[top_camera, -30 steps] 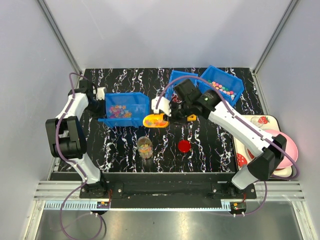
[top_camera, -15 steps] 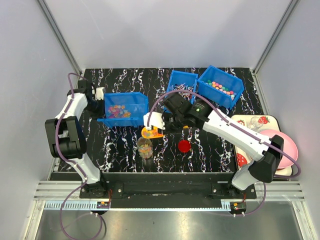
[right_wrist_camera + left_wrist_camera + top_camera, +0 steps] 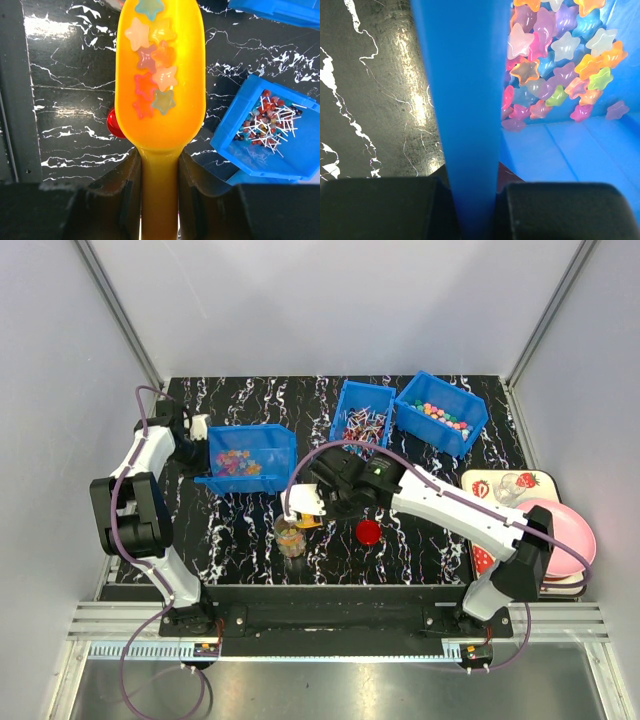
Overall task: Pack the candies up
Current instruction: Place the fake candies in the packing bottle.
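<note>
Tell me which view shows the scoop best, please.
The right wrist view: the scoop fills the picture, held by its handle in the right tool, with star candies in it. The top view shows only a small orange bit by the jar. The left wrist view shows a bin, no scoop.

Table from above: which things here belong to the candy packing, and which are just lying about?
In the job: yellow scoop, star candies in it, jar, red lid, left bin, middle bin, right bin.
Lying about: pink bowl, strawberry-print tray.
</note>
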Tool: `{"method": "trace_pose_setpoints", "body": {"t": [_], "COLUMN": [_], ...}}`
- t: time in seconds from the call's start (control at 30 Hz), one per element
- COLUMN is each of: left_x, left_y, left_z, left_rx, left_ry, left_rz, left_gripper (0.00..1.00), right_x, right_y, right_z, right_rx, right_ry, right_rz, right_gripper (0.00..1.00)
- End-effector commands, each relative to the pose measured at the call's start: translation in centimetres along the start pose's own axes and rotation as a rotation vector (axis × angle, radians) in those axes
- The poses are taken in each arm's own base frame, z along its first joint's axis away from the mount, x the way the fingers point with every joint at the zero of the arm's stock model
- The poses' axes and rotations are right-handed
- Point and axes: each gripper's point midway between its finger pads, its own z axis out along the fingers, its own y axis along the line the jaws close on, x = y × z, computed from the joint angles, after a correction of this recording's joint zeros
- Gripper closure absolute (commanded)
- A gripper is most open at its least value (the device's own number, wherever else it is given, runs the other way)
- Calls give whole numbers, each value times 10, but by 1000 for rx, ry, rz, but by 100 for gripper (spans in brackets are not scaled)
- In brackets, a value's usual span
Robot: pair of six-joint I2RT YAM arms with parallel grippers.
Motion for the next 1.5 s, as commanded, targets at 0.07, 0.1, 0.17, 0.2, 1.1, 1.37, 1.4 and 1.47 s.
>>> {"method": "trace_pose_setpoints", "body": {"t": [0.07,0.1,0.17,0.2,1.1,1.37,1.4,1.47], "left_x": [-29,-28,-28,-28,-30,-32,-32,-33], "left_y": [-12,-13,-12,-12,-13,-19,-20,-24], "left_z": [-22,-21,-21,-20,-23,-35,-36,-42], "left_rx": [50,53,53,53,58,72,74,85], "left_ry": [-131,-129,-130,-128,-138,-164,-168,-182], "left_rz": [33,34,30,34,33,47,50,67], "left_gripper": [100,100,100,100,100,100,100,100], "right_x": [-8,-11,-11,-12,-24,-43,-44,-44], "right_y": [-11,-12,-11,-13,-27,-75,-84,-110], "right_z": [-10,-11,-11,-12,-21,-56,-57,-67], "right_rx": [56,64,62,72,164,332,347,415], "right_ry": [32,33,46,52,215,153,158,150], "right_rz": [-59,-69,-78,-82,-290,-266,-280,-259], "right_gripper": [100,100,100,100,100,100,100,100]}}
